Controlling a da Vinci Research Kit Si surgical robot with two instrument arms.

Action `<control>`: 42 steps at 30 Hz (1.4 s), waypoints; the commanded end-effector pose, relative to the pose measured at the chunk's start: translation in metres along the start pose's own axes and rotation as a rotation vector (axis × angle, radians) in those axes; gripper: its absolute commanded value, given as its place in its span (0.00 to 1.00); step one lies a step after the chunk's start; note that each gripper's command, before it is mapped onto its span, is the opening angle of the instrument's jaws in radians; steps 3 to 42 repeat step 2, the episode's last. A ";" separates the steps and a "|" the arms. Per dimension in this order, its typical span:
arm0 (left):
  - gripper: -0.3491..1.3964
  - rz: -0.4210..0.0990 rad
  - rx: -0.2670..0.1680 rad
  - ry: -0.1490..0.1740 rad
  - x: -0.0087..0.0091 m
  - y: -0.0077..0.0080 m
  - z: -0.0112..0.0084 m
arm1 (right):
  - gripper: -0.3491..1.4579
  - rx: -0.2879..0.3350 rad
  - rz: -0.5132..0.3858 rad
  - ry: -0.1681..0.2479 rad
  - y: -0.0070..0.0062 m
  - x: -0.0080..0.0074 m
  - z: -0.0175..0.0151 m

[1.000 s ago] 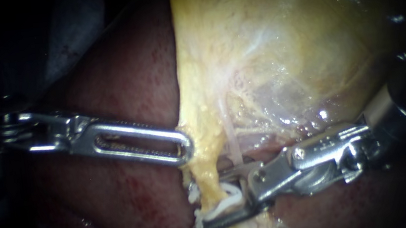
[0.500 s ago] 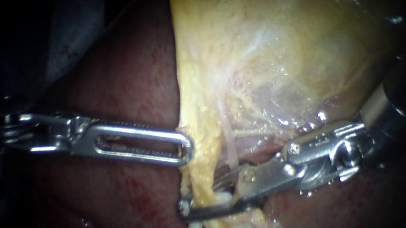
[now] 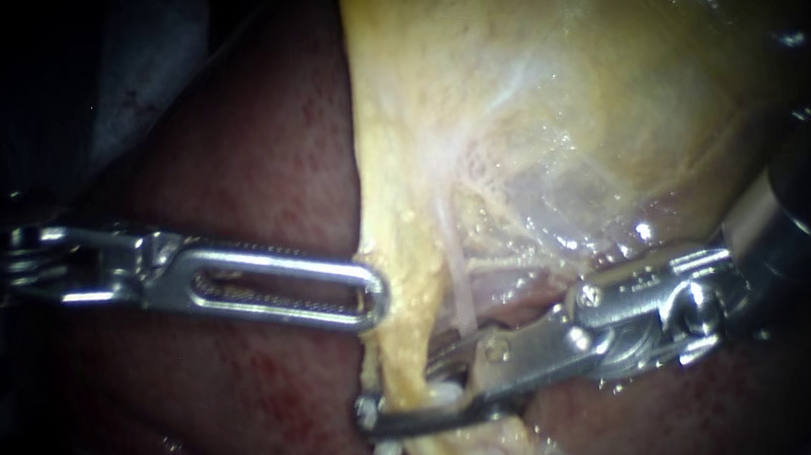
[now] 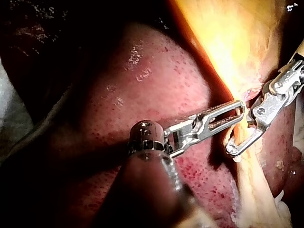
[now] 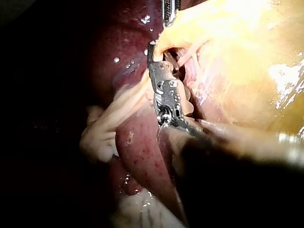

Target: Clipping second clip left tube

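At the lower edge of the pale yellow, fat-covered gallbladder (image 3: 532, 93), the tissue narrows into a thick yellow strand, the left tube (image 3: 408, 348). It runs downward across the dark red, speckled liver (image 3: 270, 372). Just beside it, toward the right instrument, a thin pale pink tube (image 3: 460, 292) runs down almost parallel.

The left instrument (image 3: 373, 296), a slender steel shaft ending in long slotted jaws, enters from the left above the liver. Its jaws lie together, and their rounded tip pinches the yellow edge of the gallbladder where it tapers into the left tube.

The right instrument (image 3: 389, 405), steel with a hinged pair of narrow jaws, enters from the right, lower than the left instrument. Its jaws straddle the left tube. The lower jaw crosses in front of the strand with its tip beyond the far edge, and the upper jaw passes behind it. The jaws are closed in on the tube from both sides with only a narrow gap. A small white clip (image 3: 446, 392) sits between them against the tube.

In the left wrist view the same jaws form a closed loop around the strand, just ahead of the left instrument's tip.
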 end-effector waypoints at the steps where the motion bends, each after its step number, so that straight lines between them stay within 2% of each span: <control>1: 0.00 -0.001 -0.001 0.000 0.0000 0.0000 0.0000 | 0.00 0.000 0.000 0.000 0.0000 0.0000 0.0000; 42: 0.00 -0.001 -0.001 0.000 0.0000 0.0000 0.0000 | 0.00 0.000 0.000 0.000 0.0000 -0.0001 0.0000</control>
